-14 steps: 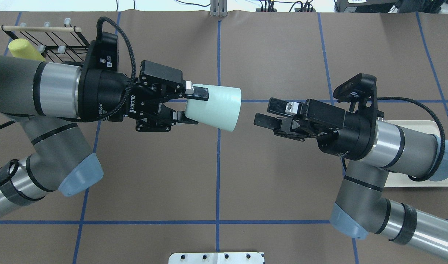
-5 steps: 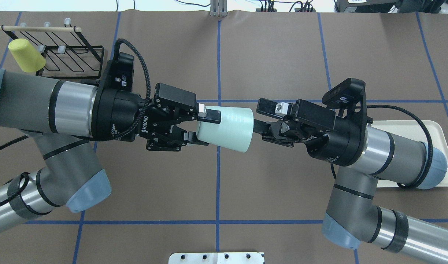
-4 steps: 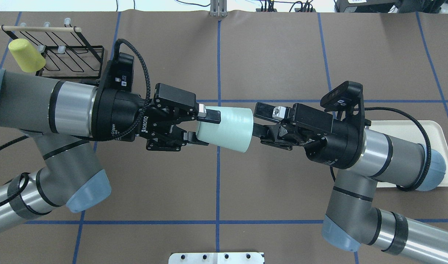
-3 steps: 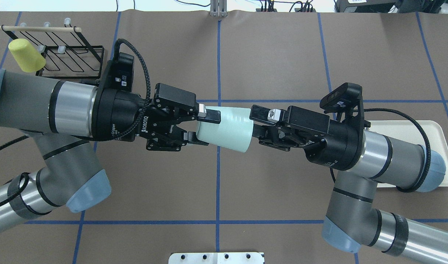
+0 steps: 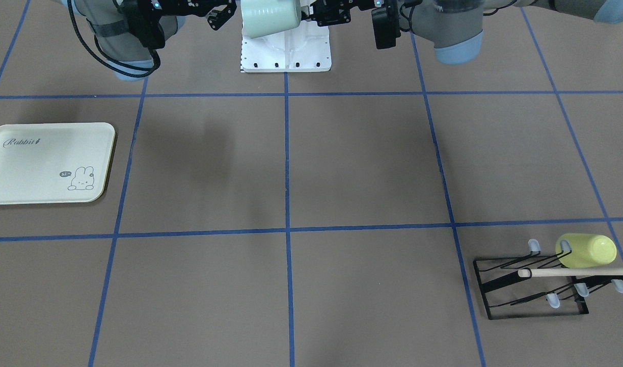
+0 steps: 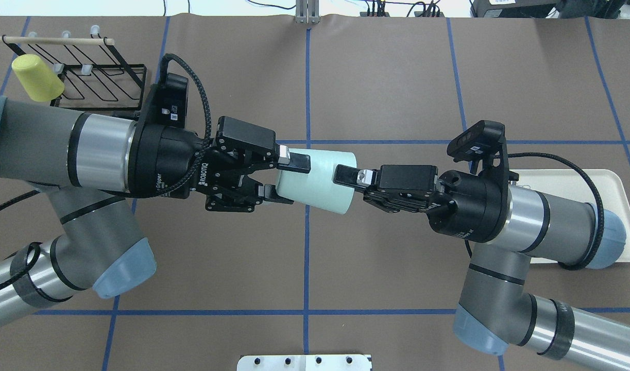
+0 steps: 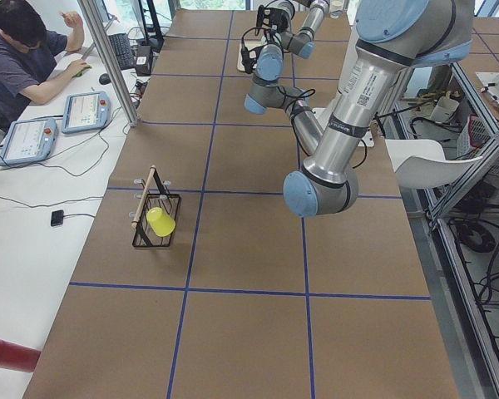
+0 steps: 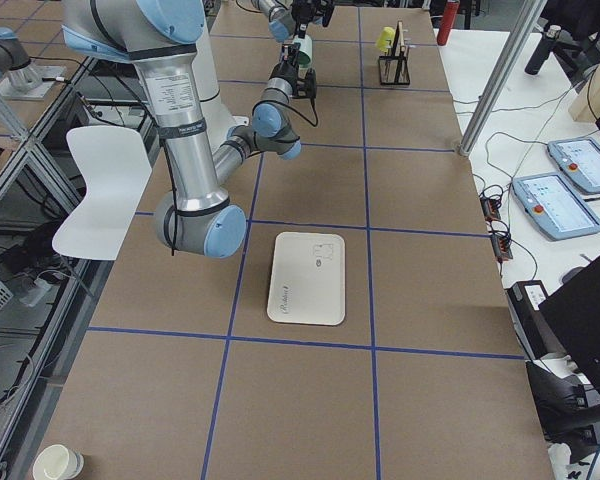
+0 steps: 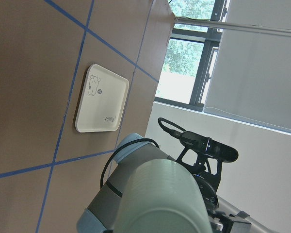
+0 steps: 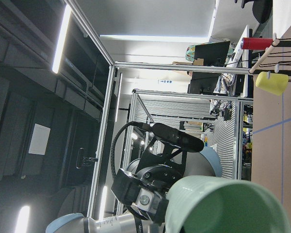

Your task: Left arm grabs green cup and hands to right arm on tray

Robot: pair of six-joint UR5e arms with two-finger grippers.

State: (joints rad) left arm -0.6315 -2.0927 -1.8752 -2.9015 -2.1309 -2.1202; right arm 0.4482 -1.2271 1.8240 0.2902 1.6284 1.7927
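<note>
High over the middle of the tabletop (image 6: 397,77), the green cup (image 6: 317,180) hangs on its side, clear of the brown surface. Its narrow base points toward the left arm (image 6: 47,149) and its open mouth toward the right arm (image 6: 546,226).

At the base end the left end effector (image 6: 289,179) pinches the green cup. One finger (image 6: 295,162) presses the far side of the wall and the other the near side.

At the mouth end the right end effector (image 6: 346,179) meets the rim. One of its fingers (image 6: 348,174) lies along the outside of the wall just past the lip. Its partner is hidden, but this end effector is closing onto the wall, not spread. The right wrist view shows the mouth along its lower edge, pale inside showing.

Both arms reach in roughly level from opposite sides.

The tray (image 6: 567,180) lies flat on the tabletop on the robot's right, well apart from the green cup. In the overhead view it is partly covered by the right arm's wrist.

At the far left corner a black wire rack (image 6: 98,77) carries a yellow cup (image 6: 34,77) lying on its side. Blue tape lines (image 6: 307,268) cross the tabletop, one passing under the green cup.
</note>
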